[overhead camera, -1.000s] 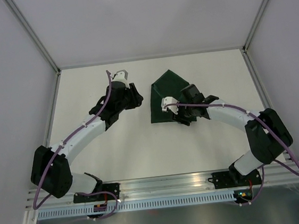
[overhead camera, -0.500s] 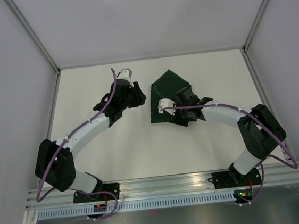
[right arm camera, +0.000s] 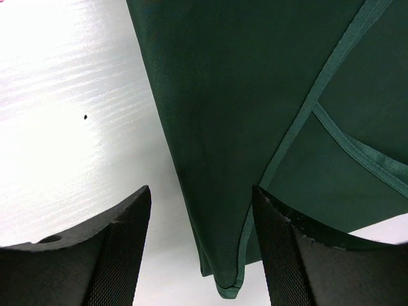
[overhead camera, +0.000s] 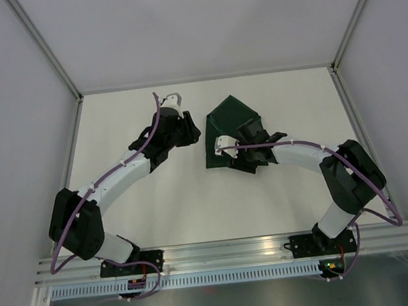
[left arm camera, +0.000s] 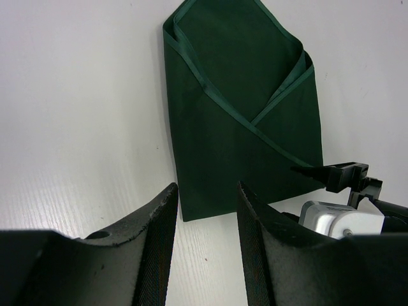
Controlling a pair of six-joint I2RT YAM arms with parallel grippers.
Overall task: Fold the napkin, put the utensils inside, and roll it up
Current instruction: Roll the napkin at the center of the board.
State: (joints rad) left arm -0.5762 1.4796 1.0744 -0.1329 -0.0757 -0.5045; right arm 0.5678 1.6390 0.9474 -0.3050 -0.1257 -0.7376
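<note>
1. The napkin (overhead camera: 226, 121), dark green and already folded into a pointed pocket with its hemmed flaps crossing, lies flat on the worktop (overhead camera: 194, 198). It sits toward the far edge, right of centre.
2. The right gripper (overhead camera: 249, 155) hangs over the napkin's near right part. Its fingers (right arm camera: 121, 255) now stand spread wide, wider than 1 second ago, and pinch nothing. The wrist view shows a hemmed corner of the cloth lying loose beneath the gap.
3. The left gripper (overhead camera: 187, 133) has drifted slightly to the right and hovers just beside the napkin's left edge, apart from it. Its fingers (left arm camera: 159, 242) are partly spread, with the napkin's edge and bare worktop in view between them.
4. The utensils show in none of the 3 views. Whether they are tucked under a flap or lie out of sight cannot be told.
5. The widening right-hand fingers suggest the cloth is about to be grasped. The task appears to stand between folding and loading the utensils. Rolling is not yet begun, since the pocket lies flat and unrolled.
</note>
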